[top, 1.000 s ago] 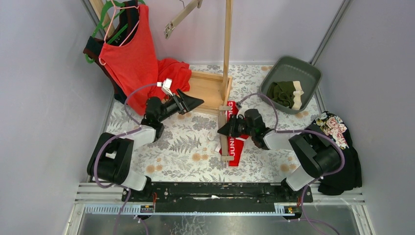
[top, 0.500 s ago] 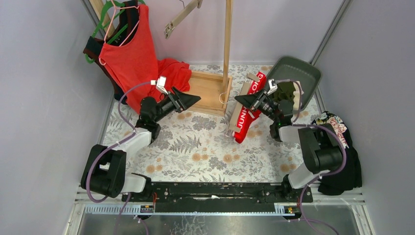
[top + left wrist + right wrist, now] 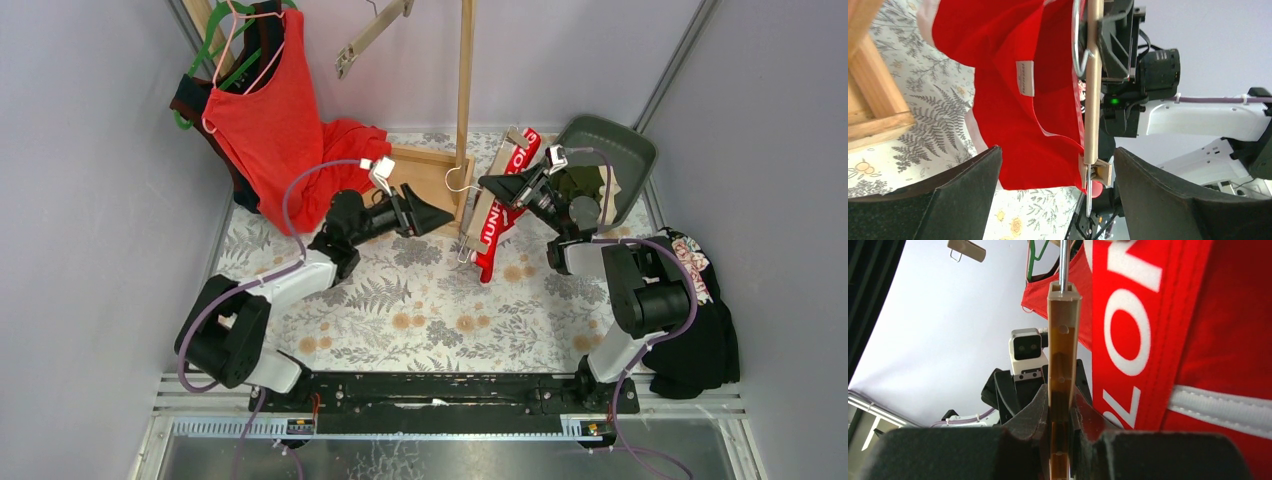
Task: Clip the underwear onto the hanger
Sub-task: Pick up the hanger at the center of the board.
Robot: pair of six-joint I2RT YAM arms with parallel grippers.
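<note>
white "JUNH…" lettering, red briefs waistband (image 3: pixel 490 228)

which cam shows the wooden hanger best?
Top external: the whole wooden hanger shows, tilted, in the right gripper, with the red briefs along it. Left wrist gets the hook and one end clip up close, not the full length. Right wrist sees it only edge-on between its own fingers.

My table (image 3: pixel 400 310) wears a fern-and-flower print. At its back sits the wooden stand base (image 3: pixel 425 185), with a crumpled red cloth (image 3: pixel 355 145) touching its left side and a grey bin (image 3: pixel 630 150) in the far right corner, while a black floral cloth (image 3: pixel 700 320) lies at the right edge. The red briefs (image 3: pixel 497 225) hang low right of the stand, and I cannot tell whether their tip touches the print.
</note>
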